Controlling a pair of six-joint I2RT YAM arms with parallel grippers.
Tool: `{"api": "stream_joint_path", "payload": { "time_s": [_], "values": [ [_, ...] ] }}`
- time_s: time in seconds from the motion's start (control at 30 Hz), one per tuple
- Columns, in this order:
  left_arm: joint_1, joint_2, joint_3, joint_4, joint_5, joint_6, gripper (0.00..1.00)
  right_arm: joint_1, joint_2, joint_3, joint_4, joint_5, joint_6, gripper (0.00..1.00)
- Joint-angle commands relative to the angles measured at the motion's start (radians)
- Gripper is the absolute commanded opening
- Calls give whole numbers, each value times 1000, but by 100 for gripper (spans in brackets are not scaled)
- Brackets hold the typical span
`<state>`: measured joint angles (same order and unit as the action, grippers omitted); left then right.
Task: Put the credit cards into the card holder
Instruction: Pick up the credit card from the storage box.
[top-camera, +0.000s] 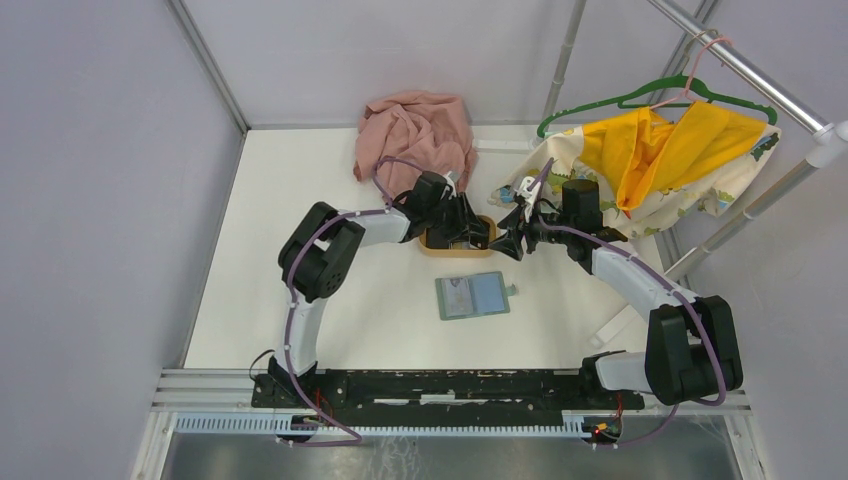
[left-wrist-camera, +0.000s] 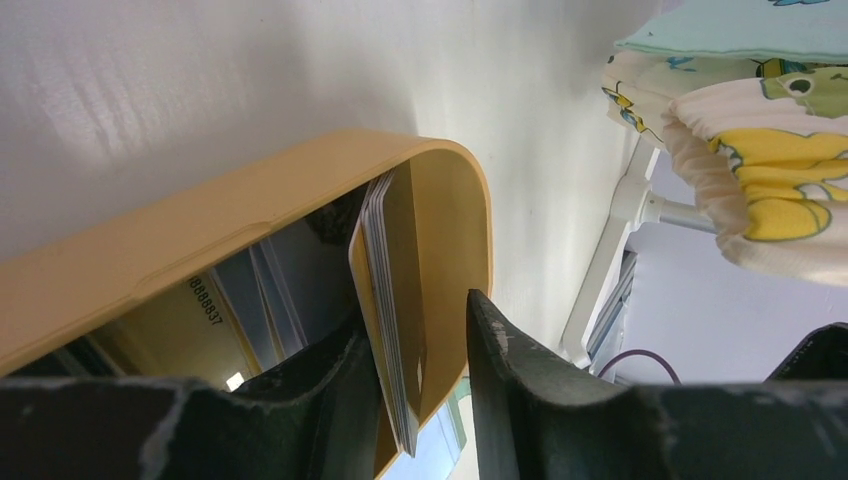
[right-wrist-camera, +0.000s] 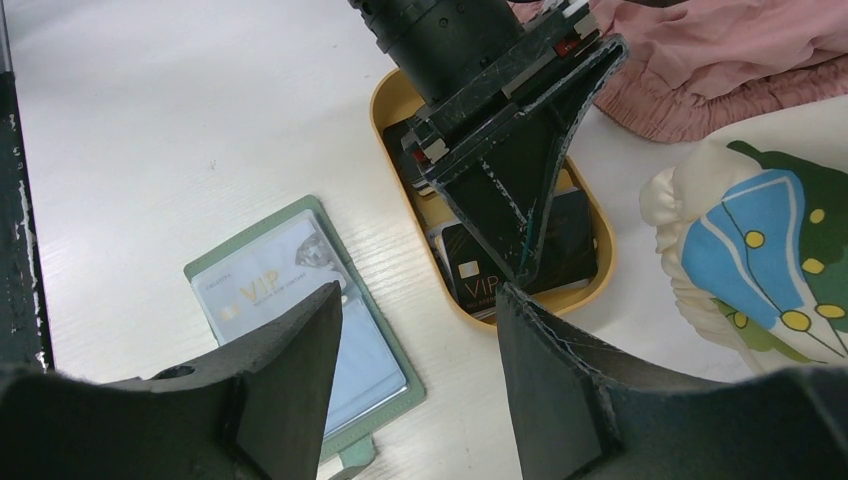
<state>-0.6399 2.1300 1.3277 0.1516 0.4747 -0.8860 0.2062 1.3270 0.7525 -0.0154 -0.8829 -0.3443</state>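
The tan wooden tray (top-camera: 440, 247) holds the credit cards. My left gripper (top-camera: 466, 226) reaches down into it. In the left wrist view its jaws (left-wrist-camera: 412, 312) stand apart around a stack of cards (left-wrist-camera: 385, 270) on edge; the stack leans on the left finger, with a gap to the right finger. My right gripper (top-camera: 510, 240) is open and empty by the tray's right end. In the right wrist view (right-wrist-camera: 415, 330) it hovers between the open card holder (right-wrist-camera: 270, 280) and the tray (right-wrist-camera: 476, 318), where black cards (right-wrist-camera: 475, 275) lie. The holder (top-camera: 472, 296) has a pale VIP card in one slot.
A pink cloth (top-camera: 415, 130) lies behind the tray. A patterned cloth with yellow lining (top-camera: 660, 160) hangs from a green hanger on a rail at the back right, its edge close to the tray (right-wrist-camera: 760, 240). White walls enclose the table on the left and at the back.
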Motion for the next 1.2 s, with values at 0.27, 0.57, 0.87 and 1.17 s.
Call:
{"api": "stream_joint_path", "payload": {
  "time_s": [0.27,0.57,0.87,1.17],
  "values": [
    [30,-104,-49,62,39,-33,38,-9,-25,24,34,-29,12,64],
    [58,-133,-94,68,40,-18,37,-14,-25,22,37,-31,14,64],
    [73,-141,-114,64,31,8,22,-13,-25,22,39,-34,19,64],
    [77,-193,-136,-12,-77,97,8,-16,-21,20,40,-40,22,64]
  ]
}}
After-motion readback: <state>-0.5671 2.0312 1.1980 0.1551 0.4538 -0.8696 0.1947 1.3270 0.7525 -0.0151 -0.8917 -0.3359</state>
